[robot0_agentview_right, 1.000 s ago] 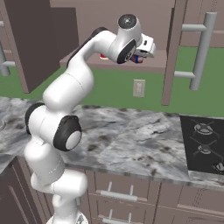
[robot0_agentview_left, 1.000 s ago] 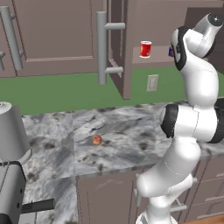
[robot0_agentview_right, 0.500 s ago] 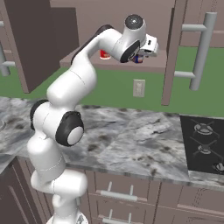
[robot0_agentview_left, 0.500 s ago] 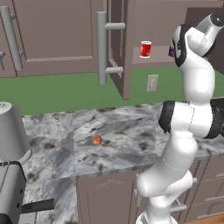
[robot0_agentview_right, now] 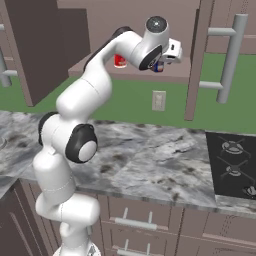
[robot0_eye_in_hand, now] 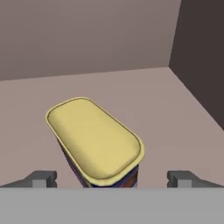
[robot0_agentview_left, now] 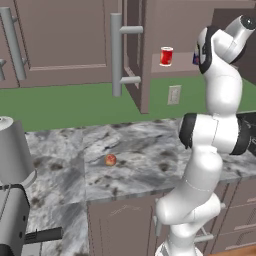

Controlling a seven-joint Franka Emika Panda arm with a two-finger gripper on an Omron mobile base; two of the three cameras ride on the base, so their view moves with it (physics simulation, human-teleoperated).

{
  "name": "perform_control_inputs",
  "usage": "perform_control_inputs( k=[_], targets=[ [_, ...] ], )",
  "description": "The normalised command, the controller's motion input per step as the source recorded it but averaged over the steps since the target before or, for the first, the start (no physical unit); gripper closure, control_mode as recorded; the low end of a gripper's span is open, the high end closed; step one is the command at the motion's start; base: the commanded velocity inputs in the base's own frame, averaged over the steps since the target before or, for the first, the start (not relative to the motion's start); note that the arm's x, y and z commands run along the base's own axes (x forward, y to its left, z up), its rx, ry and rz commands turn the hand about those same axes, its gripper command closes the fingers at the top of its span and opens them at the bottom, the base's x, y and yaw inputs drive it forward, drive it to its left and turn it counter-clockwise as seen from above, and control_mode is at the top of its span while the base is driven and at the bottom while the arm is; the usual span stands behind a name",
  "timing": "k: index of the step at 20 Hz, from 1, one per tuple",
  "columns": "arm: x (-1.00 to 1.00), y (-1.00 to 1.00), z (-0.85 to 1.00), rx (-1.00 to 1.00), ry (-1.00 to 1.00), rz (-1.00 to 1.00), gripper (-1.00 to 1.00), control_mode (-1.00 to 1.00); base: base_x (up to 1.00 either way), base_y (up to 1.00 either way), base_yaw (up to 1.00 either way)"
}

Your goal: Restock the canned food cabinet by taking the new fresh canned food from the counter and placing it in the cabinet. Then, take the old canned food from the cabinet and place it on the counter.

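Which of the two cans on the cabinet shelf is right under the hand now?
The old canned food, the squat blue tin with the yellow top, sits below the open hand's fingertips. The red can stands apart.

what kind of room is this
A rendered home kitchen, by the look of it: a marbled stone counter on brown base cabinets, an open wall cabinet holding a red can, and a black stovetop set into the worktop.

Two cameras look from behind the arm at the same open cabinet (robot0_agentview_left: 150, 50). The hand camera looks down close inside it.
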Motion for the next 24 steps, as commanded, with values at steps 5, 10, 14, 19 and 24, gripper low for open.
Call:
perform_control_inputs(
  k=[5,10,14,19,24],
  targets=[
    [0.13,0.00,-0.07,-0.03,0.00,0.00,-1.00,-1.00,0.00,0.00,0.00],
    [0.22,0.00,-0.21,0.00,0.00,0.00,-1.00,-1.00,0.00,0.00,0.00],
    [0.24,0.00,-0.02,0.00,0.00,0.00,-1.00,-1.00,0.00,0.00,0.00],
    [0.15,0.00,0.00,0.00,0.00,0.00,-1.00,-1.00,0.00,0.00,0.00],
    [0.00,0.00,-0.04,0.00,0.00,0.00,1.00,-1.00,0.00,0.00,0.00]
  ],
)
